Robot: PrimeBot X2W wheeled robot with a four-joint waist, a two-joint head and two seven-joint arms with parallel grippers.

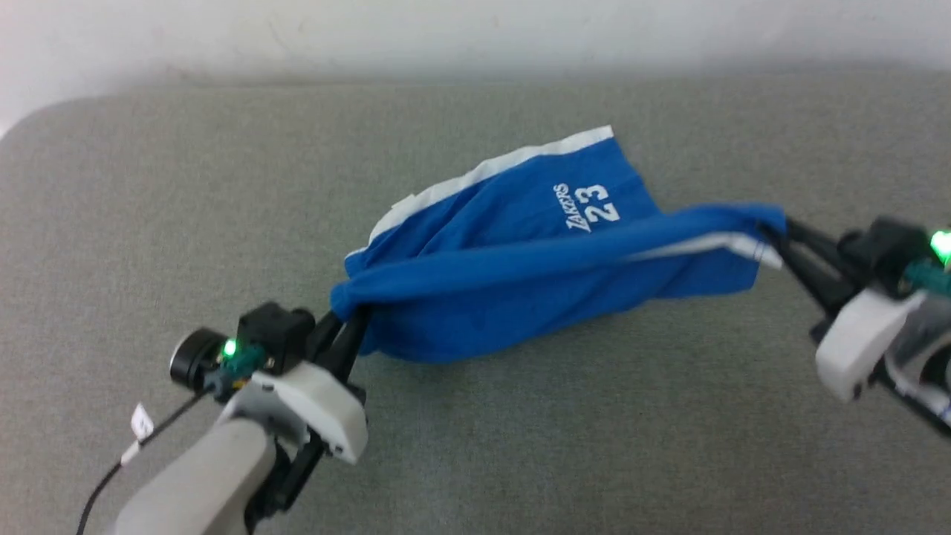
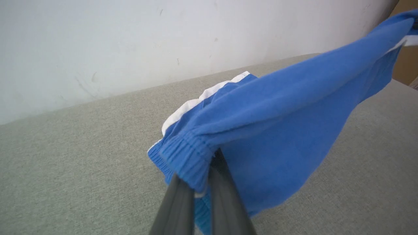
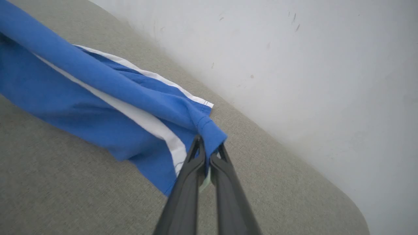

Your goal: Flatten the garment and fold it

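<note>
While both pincers grip it, the garment (image 1: 520, 245) hangs stretched left to right over the middle of the grey tabletop (image 1: 148, 223). Its far leg, with a white hem and a "23" print, appears to rest on the surface. The left pincer (image 1: 345, 323) is clamped on the gathered waistband, near left. The right pincer (image 1: 773, 234) is clamped on a corner beside the white stripe, right.

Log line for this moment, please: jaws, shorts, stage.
left jaws: shut on shorts waistband | right jaws: shut on striped end | shorts: stretched between them, far leg on grey surface | stage: not yet flat
</note>
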